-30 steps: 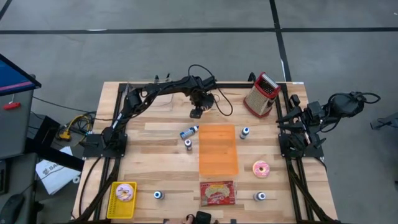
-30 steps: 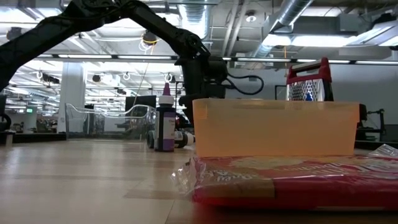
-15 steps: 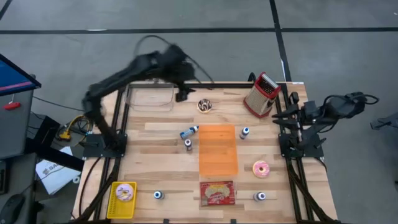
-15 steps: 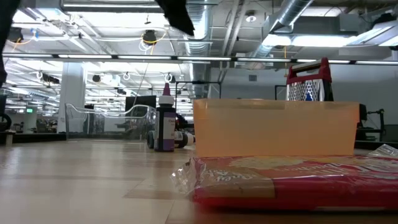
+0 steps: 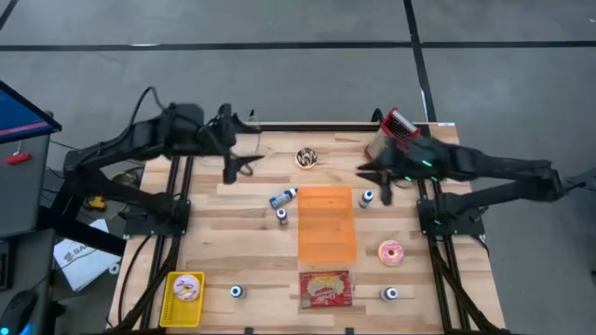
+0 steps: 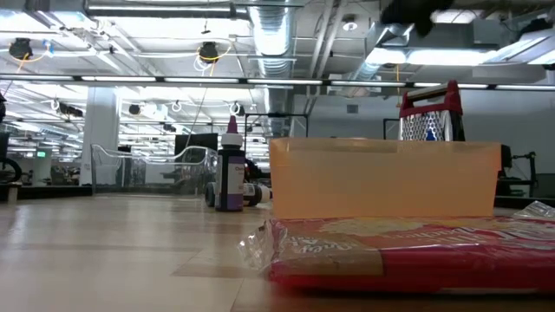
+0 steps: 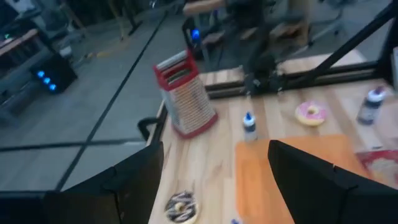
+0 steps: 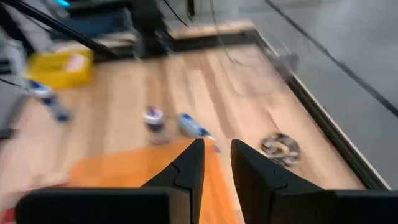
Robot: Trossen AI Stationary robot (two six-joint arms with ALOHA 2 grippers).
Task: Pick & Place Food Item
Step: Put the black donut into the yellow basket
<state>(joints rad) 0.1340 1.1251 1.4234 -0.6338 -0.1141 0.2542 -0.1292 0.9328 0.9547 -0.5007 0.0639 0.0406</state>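
Note:
A chocolate-glazed donut [image 5: 306,158] lies flat on the wooden table near its far edge, and no gripper touches it. It also shows in the left wrist view [image 7: 180,206] and the right wrist view [image 8: 280,146]. My left gripper [image 5: 250,163] hangs in the air to the donut's left, its fingers wide open [image 7: 214,186] and empty. My right gripper [image 5: 366,171] reaches in from the table's right, above the table and right of the donut. Its fingers [image 8: 216,162] stand a narrow gap apart with nothing between them.
An orange tray [image 5: 327,224] lies mid-table, a red snack packet [image 5: 325,288] near the front edge, a pink donut [image 5: 391,252] at right. A yellow tray [image 5: 183,296] with a donut sits front left. A red grater [image 5: 399,126] stands far right. Several small bottles [image 5: 282,197] are scattered about.
My left gripper has risen from the spot where the chocolate donut now lies and has drawn back toward the table's left edge, tipping toward level. My right arm has swung from its folded place at the right edge out over the table toward the donut.

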